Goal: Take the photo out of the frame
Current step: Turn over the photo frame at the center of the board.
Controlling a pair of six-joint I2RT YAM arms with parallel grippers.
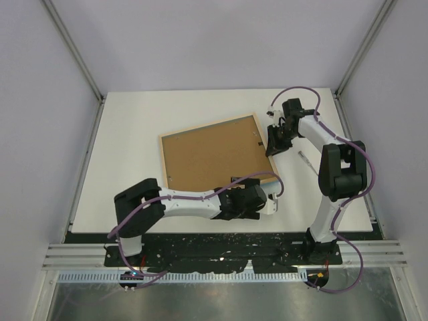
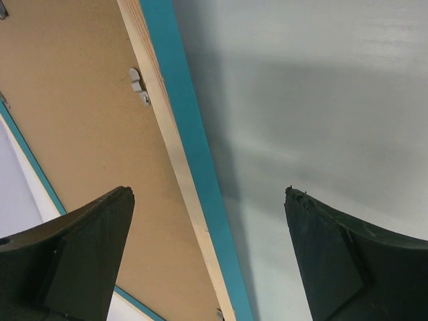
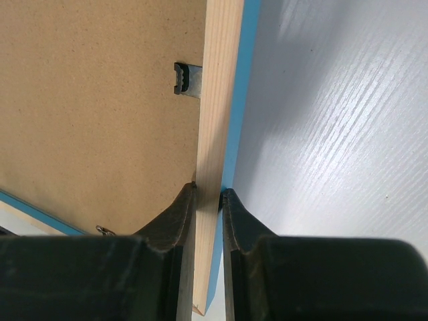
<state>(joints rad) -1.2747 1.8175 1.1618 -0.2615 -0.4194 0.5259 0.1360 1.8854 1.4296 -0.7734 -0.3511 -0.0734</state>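
Observation:
The frame lies face down and askew on the white table, its pale wood back and light-blue edge up. A brown backing board fills it, and the photo is hidden beneath. My right gripper is shut on the frame's right rail, one finger on the board side and the other on the outer blue side. My left gripper hangs open over the frame's near right part. The rail runs between its wide-spread fingertips without touching them.
Small metal clips on the rail hold the backing board. A thin pale object lies on the table right of the frame. Grey walls and metal posts enclose the table on three sides.

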